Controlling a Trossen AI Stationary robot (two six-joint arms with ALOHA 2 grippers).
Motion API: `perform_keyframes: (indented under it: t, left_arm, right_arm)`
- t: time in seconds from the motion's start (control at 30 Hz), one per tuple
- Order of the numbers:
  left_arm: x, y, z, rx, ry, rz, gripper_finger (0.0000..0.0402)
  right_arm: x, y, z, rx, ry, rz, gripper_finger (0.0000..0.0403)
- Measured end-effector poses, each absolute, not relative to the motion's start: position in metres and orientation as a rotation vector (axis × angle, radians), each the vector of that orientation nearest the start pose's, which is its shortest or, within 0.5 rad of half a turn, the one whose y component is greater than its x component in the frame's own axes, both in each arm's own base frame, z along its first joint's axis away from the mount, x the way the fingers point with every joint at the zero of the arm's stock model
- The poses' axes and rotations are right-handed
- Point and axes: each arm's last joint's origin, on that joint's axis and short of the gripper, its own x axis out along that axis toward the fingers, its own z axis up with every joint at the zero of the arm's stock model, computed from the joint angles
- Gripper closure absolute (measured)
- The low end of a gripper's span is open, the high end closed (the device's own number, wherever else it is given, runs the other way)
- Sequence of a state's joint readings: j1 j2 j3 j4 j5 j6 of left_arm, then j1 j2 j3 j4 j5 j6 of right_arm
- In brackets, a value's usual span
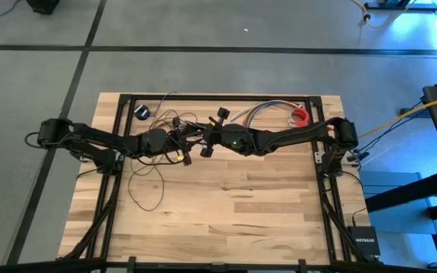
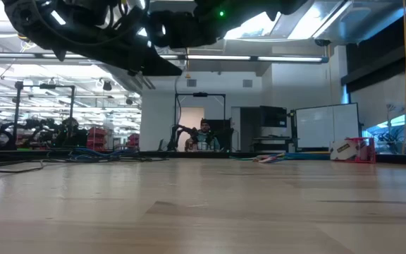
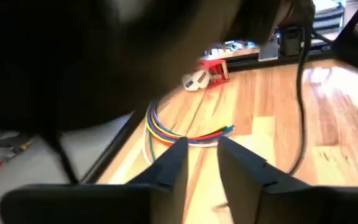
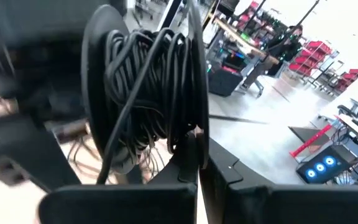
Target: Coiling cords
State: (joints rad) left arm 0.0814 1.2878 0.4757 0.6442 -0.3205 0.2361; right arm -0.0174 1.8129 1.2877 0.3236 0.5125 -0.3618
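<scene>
Now, near edge of table (image 1: 226,227): bare wooden planks are showing, with nothing lying on them; in the low view the arms are hanging above the boards.
Loose cord (image 1: 146,186): a thin dark loop is trailing on the wood below the left arm, running up toward the tangle at mid-table.
Left gripper (image 3: 202,163): it is hovering at mid-table beside the right one; its fingers are standing a little apart with wood showing through the gap, and nothing is sitting between them.
Right gripper (image 4: 199,167): its fingers are pressing together with no gap, and they are pinching the rim of the spool (image 4: 148,93).
Spool: it is carrying many dark windings of cord, with one strand crossing slantwise over the rest.
Cord tangle (image 1: 174,125): more dark loops are lying on the table just behind the two grippers.
Black puck (image 1: 142,112): it is resting near the far left corner, apart from the grippers.
Multicoloured wires (image 1: 262,111): they are curving along the far edge, right of centre.
Red object (image 1: 301,116): it is sitting near the far right corner, just beside the wires' end.
Room beyond: a person (image 2: 204,134) is sitting far behind the table.
</scene>
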Motion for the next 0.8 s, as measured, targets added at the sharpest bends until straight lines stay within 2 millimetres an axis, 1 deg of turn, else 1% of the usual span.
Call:
perform_keyframes:
  t: [0.1, 0.2, 0.33, 0.43, 0.5, 0.63, 0.73, 0.8]
  left_arm:
    - [0.246, 0.026, 0.207, 0.264, 0.241, 0.362, 0.0293]
    - [0.239, 0.021, 0.214, 0.268, 0.253, 0.345, 0.0276]
    - [0.227, 0.017, 0.22, 0.244, 0.288, 0.326, 0.0271]
    - [0.222, 0.012, 0.228, 0.205, 0.23, 0.316, 0.0274]
    - [0.221, 0.01, 0.226, 0.196, 0.199, 0.297, 0.0277]
    - [0.224, 0.007, 0.212, 0.188, 0.207, 0.281, 0.0284]
    - [0.232, 0.007, 0.202, 0.188, 0.21, 0.281, 0.0286]
    - [0.24, 0.006, 0.198, 0.182, 0.178, 0.27, 0.0286]
  right_arm:
    - [0.416, -0.022, 0.268, -0.405, 0.302, -0.489, 0.04]
    - [0.416, -0.022, 0.269, -0.404, 0.297, -0.497, 0.04]
    - [0.416, -0.022, 0.269, -0.405, 0.298, -0.496, 0.04]
    - [0.416, -0.022, 0.269, -0.405, 0.3, -0.502, 0.04]
    - [0.416, -0.022, 0.269, -0.406, 0.301, -0.505, 0.04]
    - [0.416, -0.023, 0.269, -0.406, 0.299, -0.506, 0.04]
    - [0.416, -0.023, 0.269, -0.404, 0.293, -0.507, 0.04]
    - [0.416, -0.023, 0.27, -0.404, 0.289, -0.507, 0.04]
